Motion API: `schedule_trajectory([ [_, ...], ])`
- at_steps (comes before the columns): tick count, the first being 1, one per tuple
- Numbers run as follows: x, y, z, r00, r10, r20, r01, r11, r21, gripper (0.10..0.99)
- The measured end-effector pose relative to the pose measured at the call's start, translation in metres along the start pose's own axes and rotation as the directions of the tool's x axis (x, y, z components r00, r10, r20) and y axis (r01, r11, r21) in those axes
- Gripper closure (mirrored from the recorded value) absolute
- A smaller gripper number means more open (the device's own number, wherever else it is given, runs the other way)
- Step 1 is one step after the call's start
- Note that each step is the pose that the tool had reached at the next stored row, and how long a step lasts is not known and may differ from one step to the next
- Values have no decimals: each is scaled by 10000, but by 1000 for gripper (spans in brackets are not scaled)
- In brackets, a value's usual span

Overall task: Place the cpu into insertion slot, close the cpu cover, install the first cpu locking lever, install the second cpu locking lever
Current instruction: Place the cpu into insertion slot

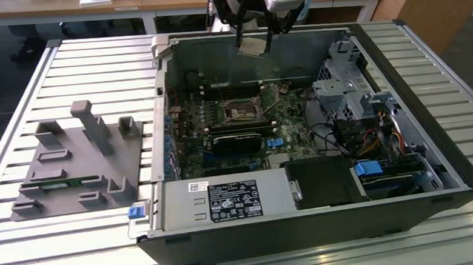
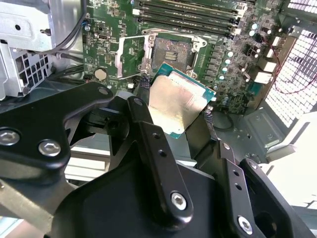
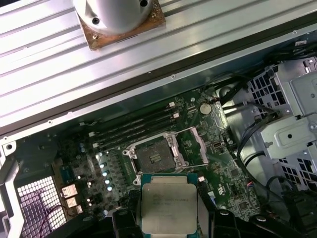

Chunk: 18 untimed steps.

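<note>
My gripper (image 1: pixel 253 42) hangs over the far wall of the open computer case (image 1: pixel 430 128), shut on the cpu (image 1: pixel 255 45). In both wrist views the cpu (image 2: pixel 179 101) (image 3: pixel 168 202) is a flat silver square with a green edge, clamped between black fingers (image 2: pixel 148 134). The insertion slot (image 1: pixel 242 111) (image 2: pixel 173 52) (image 3: pixel 154 157) lies open on the green board, well below and apart from the chip, its dark centre bare. The cpu cover (image 2: pixel 130 57) (image 3: pixel 197 148), a shiny metal frame, is swung open beside the slot.
Long black memory slots (image 3: pixel 133 126) run beside the socket. A black heatsink block (image 1: pixel 239 141), the metal drive cage (image 1: pixel 344 93), loose cables (image 1: pixel 334 133) and the power supply (image 1: pixel 223 200) crowd the case. A grey fixture (image 1: pixel 76 165) sits on the slatted table at the exterior view's left.
</note>
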<state>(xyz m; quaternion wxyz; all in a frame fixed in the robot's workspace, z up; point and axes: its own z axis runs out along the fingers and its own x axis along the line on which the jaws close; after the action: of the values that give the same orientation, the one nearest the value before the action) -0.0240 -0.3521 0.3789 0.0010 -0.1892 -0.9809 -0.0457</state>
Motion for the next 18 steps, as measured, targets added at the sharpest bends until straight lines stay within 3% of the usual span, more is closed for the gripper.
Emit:
schedule_trajectory([
  [18, 0, 0, 1, 9981, 617, 55, -617, 9981, -13, 549],
])
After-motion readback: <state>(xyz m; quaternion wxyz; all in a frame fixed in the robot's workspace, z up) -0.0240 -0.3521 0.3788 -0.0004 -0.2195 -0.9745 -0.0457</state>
